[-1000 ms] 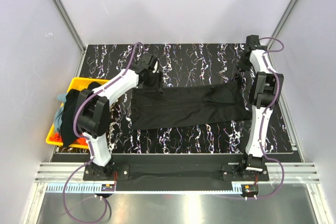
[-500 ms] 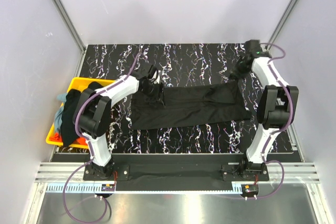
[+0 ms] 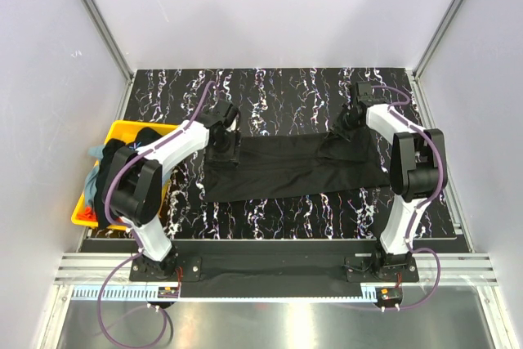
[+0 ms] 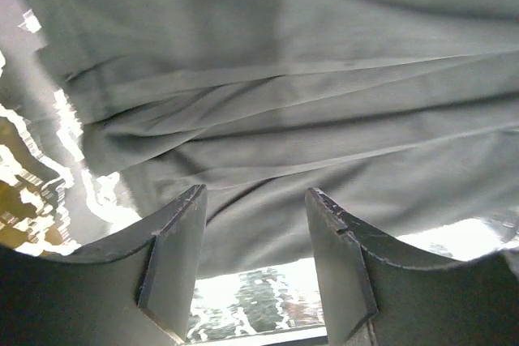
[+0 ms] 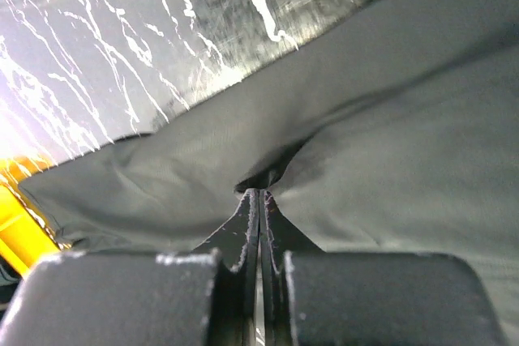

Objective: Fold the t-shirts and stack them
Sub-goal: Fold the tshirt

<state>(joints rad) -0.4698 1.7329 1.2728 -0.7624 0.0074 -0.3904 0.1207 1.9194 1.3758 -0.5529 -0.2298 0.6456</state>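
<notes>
Pinching the black t-shirt (image 3: 294, 167) to fold it, the right gripper (image 5: 258, 194) is clamped shut; the left gripper (image 4: 253, 196) hovers with its jaws parted.

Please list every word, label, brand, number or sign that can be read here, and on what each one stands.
None can be read. The black t-shirt is plain in every view, the yellow bin shows no label, and the small boards at the arm bases are too small to read.
</notes>
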